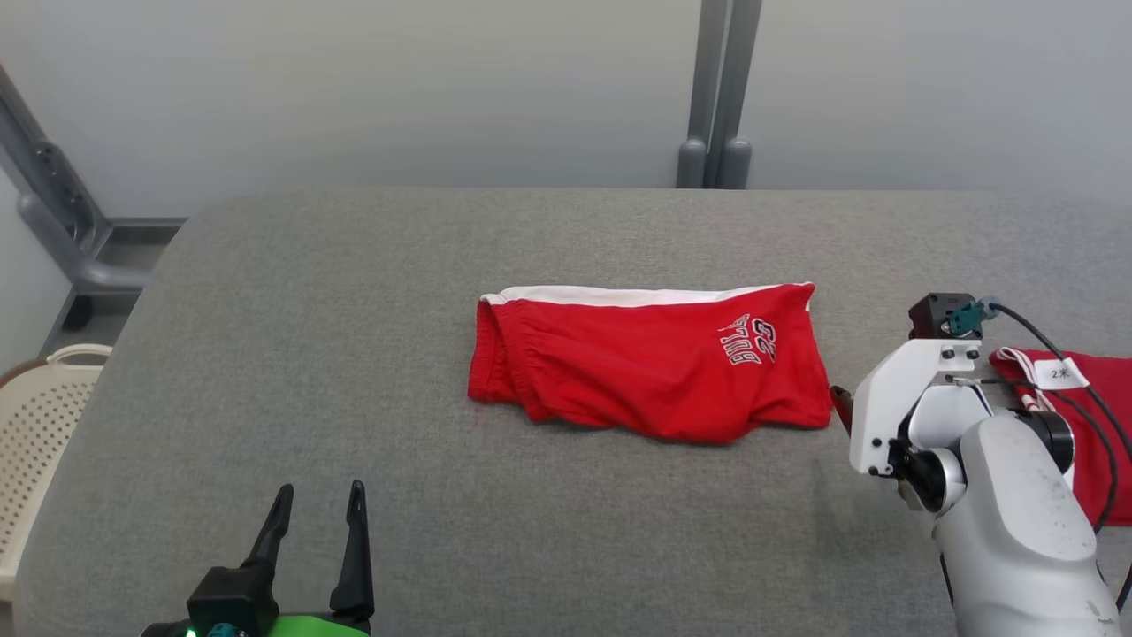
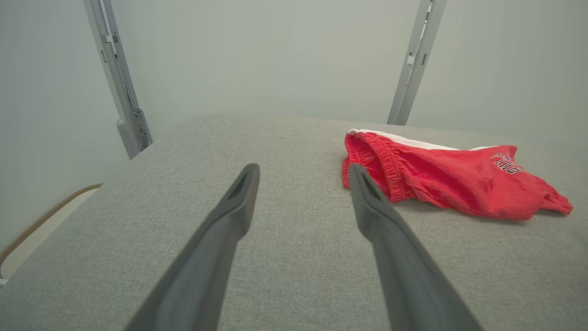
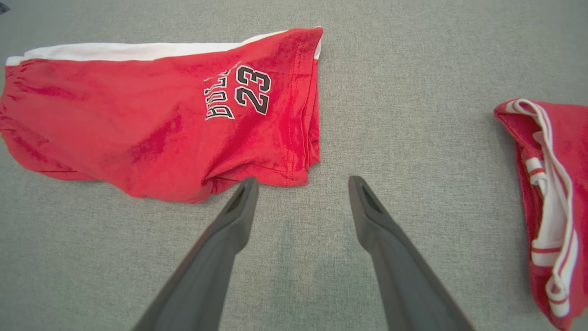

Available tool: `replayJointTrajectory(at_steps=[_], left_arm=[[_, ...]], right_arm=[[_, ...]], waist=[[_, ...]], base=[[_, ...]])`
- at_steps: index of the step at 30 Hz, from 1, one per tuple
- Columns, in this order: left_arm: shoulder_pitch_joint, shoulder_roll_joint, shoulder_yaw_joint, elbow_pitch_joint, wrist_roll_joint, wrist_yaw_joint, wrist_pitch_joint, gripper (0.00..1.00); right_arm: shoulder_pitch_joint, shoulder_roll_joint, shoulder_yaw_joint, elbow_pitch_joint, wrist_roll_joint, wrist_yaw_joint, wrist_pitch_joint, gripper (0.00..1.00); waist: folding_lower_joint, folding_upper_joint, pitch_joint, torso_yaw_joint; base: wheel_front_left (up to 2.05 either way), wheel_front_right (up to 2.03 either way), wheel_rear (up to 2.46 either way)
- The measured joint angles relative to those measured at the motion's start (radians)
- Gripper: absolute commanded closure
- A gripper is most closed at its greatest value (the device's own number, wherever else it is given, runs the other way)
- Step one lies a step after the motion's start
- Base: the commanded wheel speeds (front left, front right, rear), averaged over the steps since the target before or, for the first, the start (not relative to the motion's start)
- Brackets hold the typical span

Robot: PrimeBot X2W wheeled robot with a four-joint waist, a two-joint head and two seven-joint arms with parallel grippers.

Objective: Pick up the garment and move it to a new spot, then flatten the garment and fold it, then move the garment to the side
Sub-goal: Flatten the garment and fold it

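Note:
The garment point(image 1: 637, 363) is a pair of red shorts with a white stripe and "BULLS 23" print. It lies folded in half at the middle of the grey padded table point(image 1: 354, 292). My left gripper point(image 1: 320, 495) is open and empty near the table's front left, well short of the shorts. In the left wrist view the garment point(image 2: 450, 177) lies ahead and to the right of the left gripper point(image 2: 303, 170). My right gripper point(image 3: 303, 184) hovers open and empty over the table, its left fingertip right at the lower right corner of the garment point(image 3: 151, 119).
A second red cloth with red-and-white trim point(image 1: 1097, 416) lies at the table's right edge, partly behind my right forearm point(image 1: 1008, 504); in the right wrist view this cloth point(image 3: 551, 197) is at the right. A pale perforated basket point(image 1: 35, 425) stands off the table's left side. Grey posts point(image 1: 716, 88) rise behind.

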Motion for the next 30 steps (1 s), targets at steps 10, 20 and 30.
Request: replayJointTrajectory(at_steps=[10, 20, 30], left_arm=[[-0.053, -0.011, -0.045, 0.009, 0.017, -0.027, -0.007, 0.0], [-0.126, -0.029, -0.058, 0.005, 0.038, -0.038, -0.036, 0.0], [-0.147, -0.037, -0.057, 0.002, 0.043, -0.037, -0.045, 0.0]], right_arm=[[-0.17, -0.035, -0.17, 0.15, -0.178, 0.0, 0.077, 0.0], [-0.314, -0.09, -0.288, 0.239, -0.269, 0.0, 0.063, 0.0], [-0.36, -0.086, -0.329, 0.333, -0.317, 0.0, 0.052, 0.0]], waist=[[0.0, 0.0, 0.074, 0.108], [0.0001, 0.0, 0.2, 0.187], [0.0002, 0.0, 0.293, 0.236]], base=[[0.0, 0.0, 0.0], [0.0, 0.0, 0.0], [0.0, 0.0, 0.0]])
